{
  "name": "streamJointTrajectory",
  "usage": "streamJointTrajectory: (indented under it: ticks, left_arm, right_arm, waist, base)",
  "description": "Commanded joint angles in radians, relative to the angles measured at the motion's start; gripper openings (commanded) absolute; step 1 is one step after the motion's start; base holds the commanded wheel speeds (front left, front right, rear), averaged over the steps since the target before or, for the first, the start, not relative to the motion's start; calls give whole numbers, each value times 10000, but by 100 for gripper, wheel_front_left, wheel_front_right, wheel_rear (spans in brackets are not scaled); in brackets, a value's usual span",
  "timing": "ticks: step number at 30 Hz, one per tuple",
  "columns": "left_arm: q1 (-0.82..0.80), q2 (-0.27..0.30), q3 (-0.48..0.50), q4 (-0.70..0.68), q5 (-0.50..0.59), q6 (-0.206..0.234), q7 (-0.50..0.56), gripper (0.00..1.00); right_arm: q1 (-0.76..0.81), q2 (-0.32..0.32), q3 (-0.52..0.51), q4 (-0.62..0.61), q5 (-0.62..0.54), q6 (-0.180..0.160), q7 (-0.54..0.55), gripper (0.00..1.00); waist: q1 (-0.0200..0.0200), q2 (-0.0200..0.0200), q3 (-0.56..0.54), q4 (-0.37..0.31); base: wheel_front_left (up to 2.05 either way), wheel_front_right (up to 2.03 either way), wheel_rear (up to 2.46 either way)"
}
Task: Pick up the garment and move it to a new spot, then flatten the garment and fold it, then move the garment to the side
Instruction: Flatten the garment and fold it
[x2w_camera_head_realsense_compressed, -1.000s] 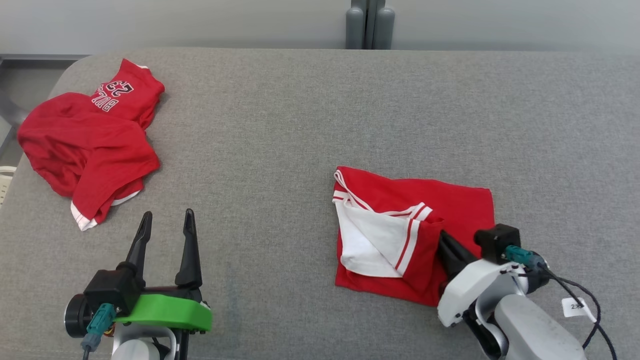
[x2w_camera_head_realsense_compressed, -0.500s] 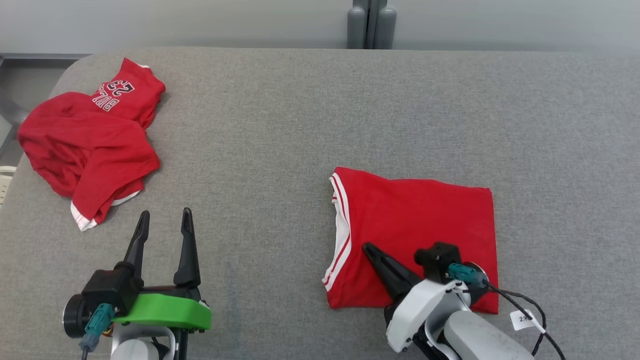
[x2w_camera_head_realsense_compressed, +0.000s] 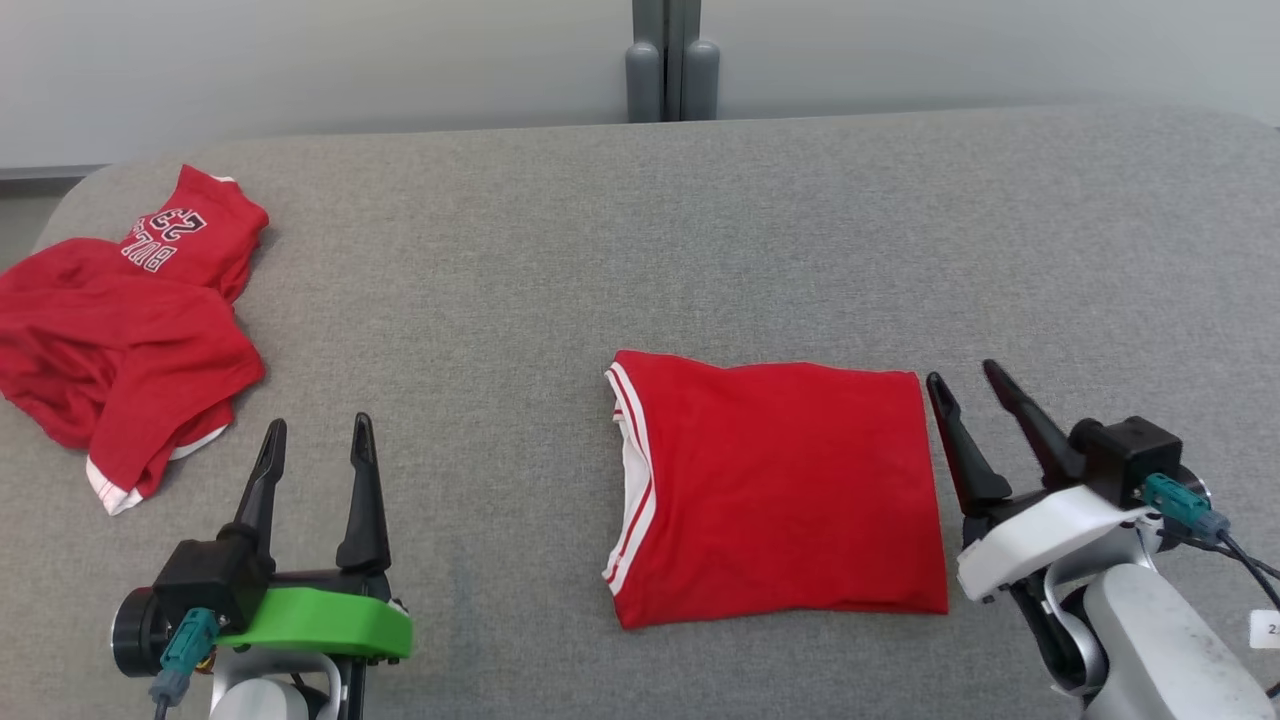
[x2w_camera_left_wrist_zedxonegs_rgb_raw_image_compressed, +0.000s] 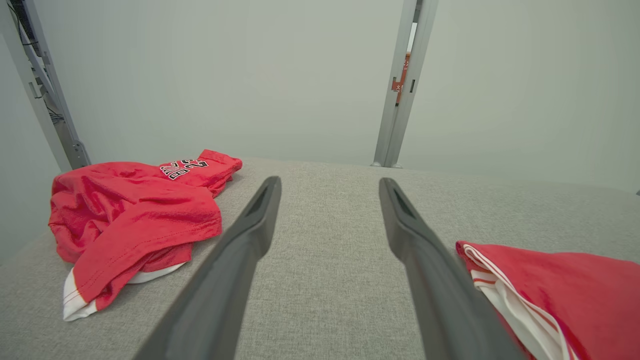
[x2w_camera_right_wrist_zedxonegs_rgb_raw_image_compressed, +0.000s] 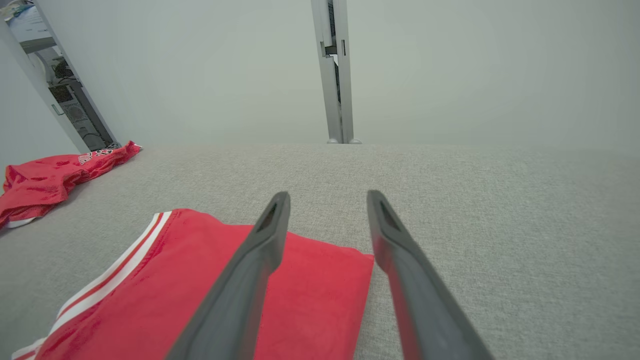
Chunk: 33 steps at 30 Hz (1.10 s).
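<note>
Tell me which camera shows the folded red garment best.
Head view: the folded red garment lies whole, all four edges visible. Left wrist view catches just its striped end; right wrist view shows a corner and striped edge, cropped at the bottom.

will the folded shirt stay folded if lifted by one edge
Probably not: the folded shirt lies in thin, loose layers, so they would likely droop open. Thin, so probably light. Pushed, it may bunch on the textured grey surface.
</note>
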Motion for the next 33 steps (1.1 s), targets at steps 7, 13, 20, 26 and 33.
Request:
streamJointTrajectory:
  ticks: [7,13,20,26,33]
  left_arm:
    - [244,23,231,53,108,-82,-6,100]
    - [454,23,368,94,279,-175,-8,100]
    - [749,23,587,53,347,-183,-8,100]
    - [1051,58,781,53,508,-218,-6,100]
    - [1265,228,765,71,686,-233,-8,100]
  right_arm:
    - [943,-53,-1224,-1106,-557,-9,-26,100]
    - [1915,66,-1704,-1749,-829,-9,-28,100]
    - [2756,249,-2165,-2354,-981,-9,-28,100]
    - [3159,306,-2393,-2670,-1082,-9,-28,100]
    - [3325,341,-2456,-2693,-1214,-9,-28,100]
  waist:
    - [0,0,-432,-534]
    - [0,0,-777,-629]
    - [0,0,-1030,-633]
    - [0,0,-1164,-617]
    - [0,0,-1255,-447]
  base:
    - [0,0,0]
    - [0,0,0]
    - [0,0,0]
    - [0,0,0]
    - [0,0,0]
